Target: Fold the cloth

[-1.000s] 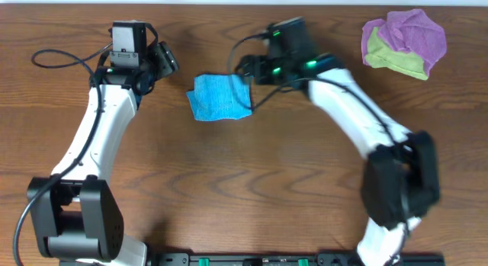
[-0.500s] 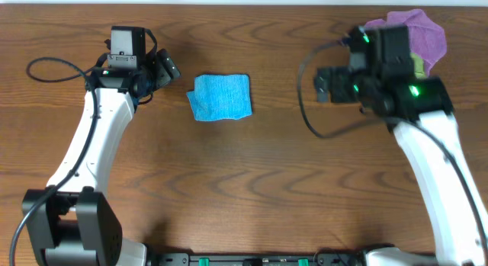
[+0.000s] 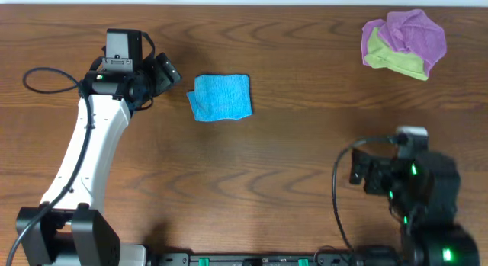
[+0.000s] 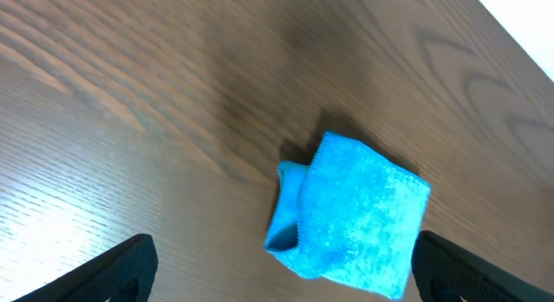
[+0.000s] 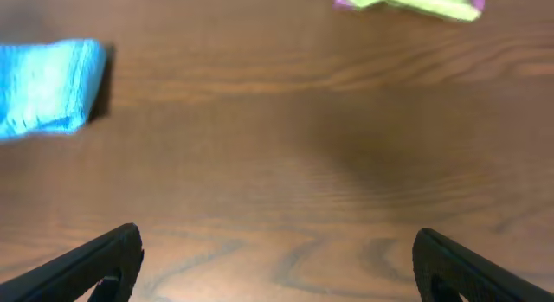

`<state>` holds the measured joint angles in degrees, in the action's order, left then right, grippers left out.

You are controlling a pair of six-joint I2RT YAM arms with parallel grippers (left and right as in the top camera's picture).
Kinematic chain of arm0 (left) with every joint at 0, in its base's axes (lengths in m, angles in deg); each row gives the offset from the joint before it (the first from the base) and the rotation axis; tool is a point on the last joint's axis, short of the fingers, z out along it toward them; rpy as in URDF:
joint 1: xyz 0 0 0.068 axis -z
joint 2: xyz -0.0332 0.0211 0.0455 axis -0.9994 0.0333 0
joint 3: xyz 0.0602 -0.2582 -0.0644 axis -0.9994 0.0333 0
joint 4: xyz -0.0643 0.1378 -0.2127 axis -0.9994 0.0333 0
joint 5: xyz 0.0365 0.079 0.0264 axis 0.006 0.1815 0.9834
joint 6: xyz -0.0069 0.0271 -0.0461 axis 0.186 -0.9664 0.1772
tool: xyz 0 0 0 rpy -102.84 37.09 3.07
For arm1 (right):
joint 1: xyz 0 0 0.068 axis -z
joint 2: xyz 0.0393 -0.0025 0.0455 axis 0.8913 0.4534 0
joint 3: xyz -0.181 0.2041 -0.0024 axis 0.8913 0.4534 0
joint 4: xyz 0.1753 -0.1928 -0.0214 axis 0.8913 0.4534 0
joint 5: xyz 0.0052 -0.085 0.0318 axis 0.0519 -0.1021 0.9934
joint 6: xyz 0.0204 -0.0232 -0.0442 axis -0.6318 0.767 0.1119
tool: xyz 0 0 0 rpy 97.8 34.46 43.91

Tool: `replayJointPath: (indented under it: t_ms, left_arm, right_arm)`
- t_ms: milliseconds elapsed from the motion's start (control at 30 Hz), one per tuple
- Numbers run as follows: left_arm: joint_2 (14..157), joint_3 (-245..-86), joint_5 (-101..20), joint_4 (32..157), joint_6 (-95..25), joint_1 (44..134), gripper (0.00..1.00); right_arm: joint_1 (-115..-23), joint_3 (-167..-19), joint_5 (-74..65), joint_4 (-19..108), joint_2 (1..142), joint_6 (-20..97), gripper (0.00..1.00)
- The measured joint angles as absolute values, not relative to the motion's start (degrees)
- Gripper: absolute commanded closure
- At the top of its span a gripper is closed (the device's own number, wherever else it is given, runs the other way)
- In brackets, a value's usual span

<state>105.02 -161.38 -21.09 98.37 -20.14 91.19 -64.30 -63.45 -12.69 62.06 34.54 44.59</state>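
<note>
Left claw [image 3: 165,71], seen from above, stands wide with nothing between its fingers, at the far left part of the table [image 3: 267,159]. It points toward the cloth [image 3: 221,97], near it but not touching. The cloth lies flat on the wood as a small, roughly rectangular blue pad, left of the table's middle and toward the far edge. The right claw [image 3: 358,170] hangs over the near right part of the table, well apart from the cloth, and is empty. At the far right corner a purple cloth [image 3: 418,31] lies bunched over a yellow-green cloth [image 3: 398,62].

From the left wrist, the two dark fingertips [image 4: 130,260] sit at the bottom corners of the view, spread wide and holding nothing. The cloth [image 4: 359,215] lies between and just ahead of them, doubled over on itself, one layer rolled under along its left side.

From the right wrist, the fingertips [image 5: 108,254] are likewise spread wide over bare wood. The cloth [image 5: 48,86] shows at the far left edge, and the yellow-green cloth [image 5: 415,1] at the top right.
</note>
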Motion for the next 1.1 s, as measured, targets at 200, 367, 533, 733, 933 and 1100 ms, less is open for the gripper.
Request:
replayJointPath:
  t_ms: [200,367,533,733,933,1100]
  left_arm:
    - [101.9,-161.4,-23.9,100.3,-19.1,91.2,0.05]
    - [98.6,-161.4,-25.2,106.1,-16.8,91.0,0.05]
    - [96.6,-161.4,-28.0,114.9,-15.3,87.9,0.05]
    - [90.6,-160.4,-28.9,115.6,-13.9,87.1,0.05]
    - [80.5,-148.2,-30.6,110.3,-9.1,87.1,0.05]
    - [73.5,-132.8,-35.2,96.9,-3.1,87.1,0.05]
  right_arm:
    - [-64.1,-61.6,-18.6,62.3,26.8,39.9,0.01]
    - [-64.0,-61.5,-21.3,62.4,26.7,38.5,0.01]
    - [-64.0,-61.4,-22.2,62.5,26.7,37.9,0.01]
    - [-64.0,-61.4,-22.5,62.5,26.7,37.9,0.01]
    - [-64.0,-61.4,-22.6,62.5,26.7,37.8,0.01]
    - [-64.0,-61.3,-22.6,62.6,26.7,37.7,0.01]
